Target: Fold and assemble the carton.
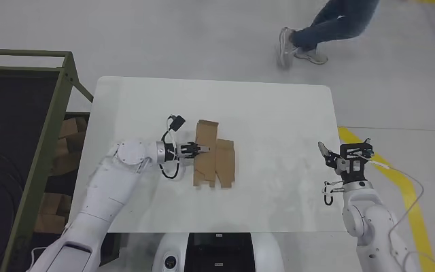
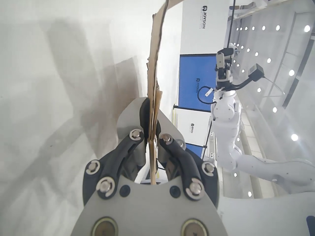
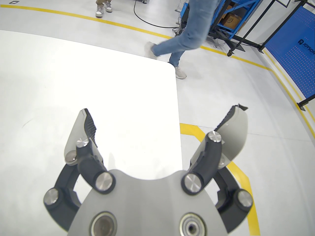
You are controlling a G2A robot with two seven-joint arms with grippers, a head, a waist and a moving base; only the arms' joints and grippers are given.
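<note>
A flat, unfolded brown carton (image 1: 213, 162) lies near the middle of the white table (image 1: 272, 115). My left gripper (image 1: 202, 148) is shut on the carton's left edge; in the left wrist view the cardboard (image 2: 155, 79) runs edge-on between the clamped fingers (image 2: 145, 116), lifted off the tabletop. My right gripper (image 1: 342, 154) hovers at the table's right edge, far from the carton, open with nothing between its fingers (image 3: 87, 124), one over the table and the other over the floor.
A green-framed bin (image 1: 41, 136) with cardboard pieces stands left of the table. Yellow floor tape (image 1: 401, 183) runs past the right side. The table has wide free room around the carton.
</note>
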